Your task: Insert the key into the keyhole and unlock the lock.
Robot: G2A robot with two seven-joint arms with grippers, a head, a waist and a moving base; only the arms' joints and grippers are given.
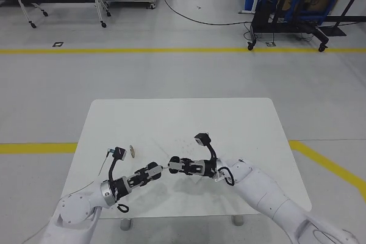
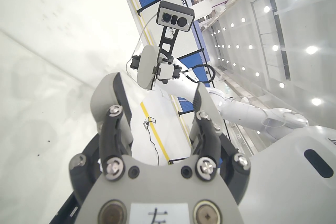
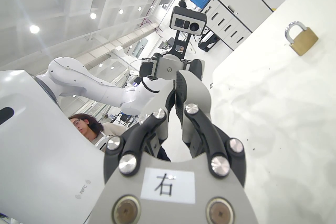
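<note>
Table point(image 1: 232, 122), white; the two arms cover part of its near edge. The left arm point(image 1: 119, 186) comes in over the near left corner and the right arm point(image 1: 256, 189) over the near edge further right. Both forearms lie low across the near half, and they meet about midway between the side edges.

The left gripper point(image 1: 154, 171) point(image 2: 157, 82) points at the right one, its fingers point(image 2: 118, 93) spread wide with nothing between them. The right gripper point(image 1: 172, 165) point(image 3: 178, 83) faces it tip to tip, the two tips very near each other. Whether they touch cannot be told from above. Its fingers point(image 3: 193, 93) are pressed together. From the left wrist it shows edge-on point(image 2: 151, 70). Whether the key sits between the pads is too small and too hidden to make out.

The lock point(image 1: 132, 149) point(image 3: 302, 40), a brass padlock with a silver shackle, stands upright on the table. It sits left of the grippers and a little farther from the near edge, apart from both. From above it is only a small speck.
</note>
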